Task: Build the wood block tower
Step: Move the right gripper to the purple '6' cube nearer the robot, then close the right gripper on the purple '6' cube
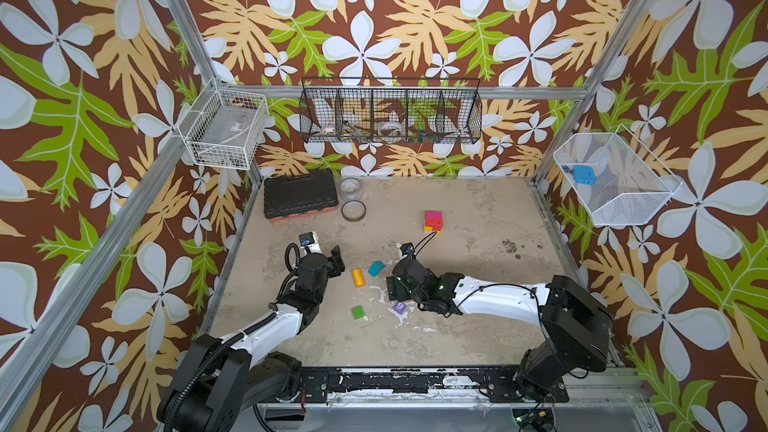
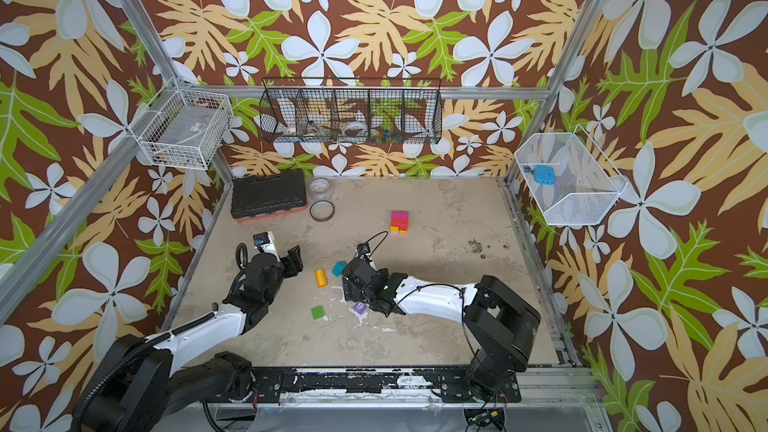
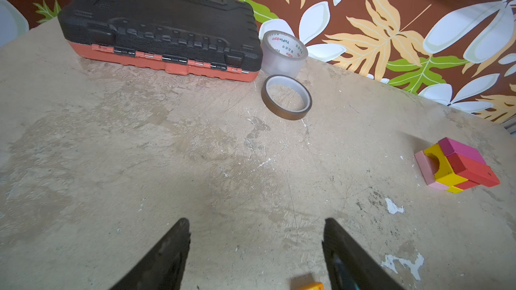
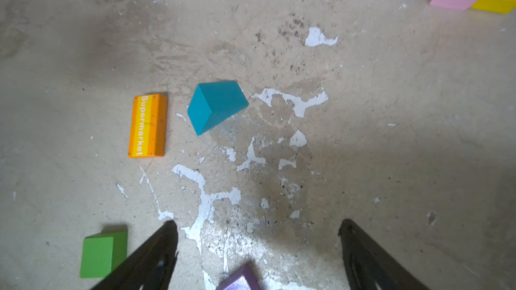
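- Tower (image 1: 433, 222): stands on the tabletop (image 1: 478, 209) toward the back, right of centre in both top views. Magenta block on top, red below, yellow and pale pink at the base.
- Teal roof-shaped block (image 4: 216, 106): loose on the table, well apart from the tower. It lies just beside the orange block (image 4: 148, 125) printed "Supermarket", not touching it.
- Green block (image 4: 102, 255) and purple cube (image 4: 239, 280): loose, nearer the front edge, apart from each other.
- Right gripper (image 4: 257, 223): jaws spread wide, nothing between the tips. It is over bare table, between the purple cube and the teal block.
- Left gripper (image 3: 257, 221): jaws apart, empty. The orange block lies near one finger.
- Black toolbox (image 3: 156, 23), clear tape roll (image 3: 283, 51), brown tape ring (image 3: 286, 97): grouped close together at the back left.
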Tool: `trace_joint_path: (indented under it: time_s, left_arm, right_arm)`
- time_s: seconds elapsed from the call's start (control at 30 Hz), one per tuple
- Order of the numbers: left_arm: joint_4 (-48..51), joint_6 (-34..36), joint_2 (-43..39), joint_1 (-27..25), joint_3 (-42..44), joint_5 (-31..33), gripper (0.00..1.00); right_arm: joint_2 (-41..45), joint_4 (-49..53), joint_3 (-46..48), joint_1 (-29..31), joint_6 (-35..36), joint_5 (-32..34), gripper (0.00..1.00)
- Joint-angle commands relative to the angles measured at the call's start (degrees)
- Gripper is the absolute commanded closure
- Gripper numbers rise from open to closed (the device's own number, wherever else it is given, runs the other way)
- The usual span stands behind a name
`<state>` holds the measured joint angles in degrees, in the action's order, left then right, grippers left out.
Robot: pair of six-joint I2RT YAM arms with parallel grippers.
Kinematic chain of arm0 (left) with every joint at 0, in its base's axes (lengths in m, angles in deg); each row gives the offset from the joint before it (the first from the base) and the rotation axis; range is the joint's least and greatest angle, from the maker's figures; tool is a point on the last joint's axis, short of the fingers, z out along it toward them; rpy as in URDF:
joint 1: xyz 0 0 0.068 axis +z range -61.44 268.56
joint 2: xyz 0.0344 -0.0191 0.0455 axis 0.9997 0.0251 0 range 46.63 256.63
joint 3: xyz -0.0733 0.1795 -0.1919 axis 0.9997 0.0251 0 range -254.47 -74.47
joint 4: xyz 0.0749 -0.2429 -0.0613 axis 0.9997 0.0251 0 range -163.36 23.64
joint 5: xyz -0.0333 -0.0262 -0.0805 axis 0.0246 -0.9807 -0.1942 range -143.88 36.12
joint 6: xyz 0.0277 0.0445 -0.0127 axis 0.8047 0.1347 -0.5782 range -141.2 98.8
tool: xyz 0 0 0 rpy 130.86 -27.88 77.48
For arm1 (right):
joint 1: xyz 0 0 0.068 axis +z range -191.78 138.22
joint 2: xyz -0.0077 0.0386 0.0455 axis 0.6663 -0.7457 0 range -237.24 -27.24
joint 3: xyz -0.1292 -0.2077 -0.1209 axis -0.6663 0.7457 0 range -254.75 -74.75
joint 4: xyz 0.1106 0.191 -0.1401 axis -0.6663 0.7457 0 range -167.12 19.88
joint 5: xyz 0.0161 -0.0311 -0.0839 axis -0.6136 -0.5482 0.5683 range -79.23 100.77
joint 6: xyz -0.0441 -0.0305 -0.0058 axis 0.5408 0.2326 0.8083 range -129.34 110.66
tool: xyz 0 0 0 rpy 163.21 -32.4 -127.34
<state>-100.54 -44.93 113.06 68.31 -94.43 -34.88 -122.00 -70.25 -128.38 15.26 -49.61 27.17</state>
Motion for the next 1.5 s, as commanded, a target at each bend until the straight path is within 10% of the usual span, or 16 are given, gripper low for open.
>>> trace_joint_path:
  time_s: [0.0, 0.87, 1.47]
  left_arm:
    - [-1.03, 0.27, 0.1, 0.05, -0.45, 0.06, 0.24]
    - [-1.03, 0.26, 0.19, 0.08, -0.51, -0.21, 0.24]
    - [-1.04, 0.26, 0.19, 0.01, -0.51, -0.31, 0.24]
  right_arm:
    - [-1.09, -0.5, 0.48, 1.77, -0.61, -0.85, 0.1]
    - [-4.54, -2.21, 3.25, 5.53, 8.18, -3.92, 0.25]
    - [-3.67, -1.34, 4.68, 6.61, 8.75, -4.72, 0.57]
